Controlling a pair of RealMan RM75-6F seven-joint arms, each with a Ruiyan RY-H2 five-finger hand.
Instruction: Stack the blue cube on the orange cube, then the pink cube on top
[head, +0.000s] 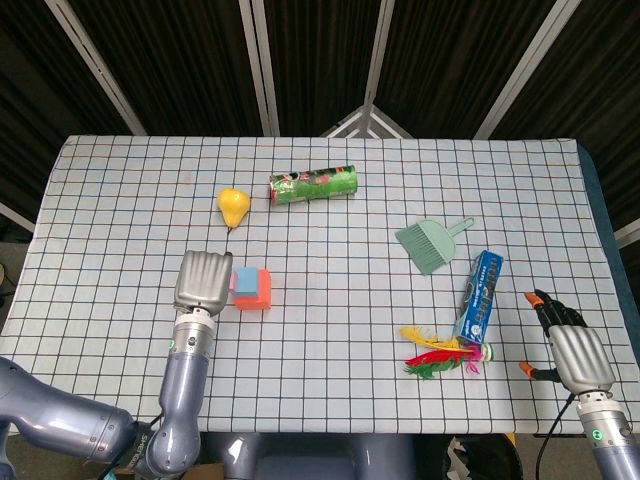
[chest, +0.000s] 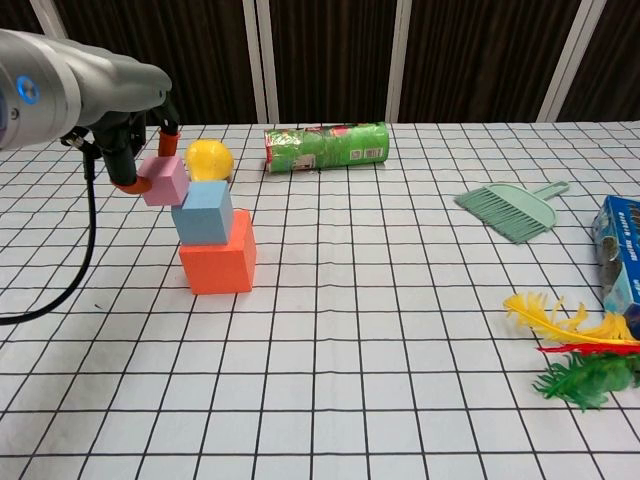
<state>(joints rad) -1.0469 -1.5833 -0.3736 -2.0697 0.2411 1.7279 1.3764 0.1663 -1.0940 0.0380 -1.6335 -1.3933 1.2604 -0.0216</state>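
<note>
The blue cube (chest: 204, 212) sits on the orange cube (chest: 218, 261) left of the table's middle; in the head view the blue cube (head: 246, 281) and orange cube (head: 259, 292) show just right of my left hand (head: 203, 279). My left hand (chest: 135, 150) holds the pink cube (chest: 165, 180) in the air, just above and left of the blue cube's top corner. In the head view only a pink sliver (head: 232, 282) of that cube shows at the hand's edge. My right hand (head: 572, 352) hangs in the air near the table's right front edge, fingers partly curled, holding nothing.
A yellow pear (chest: 209, 159) lies right behind the stack, and a green can (chest: 327, 146) on its side farther back. A green dustpan brush (chest: 510, 211), a blue box (head: 482, 293) and coloured feathers (chest: 575, 351) lie on the right.
</note>
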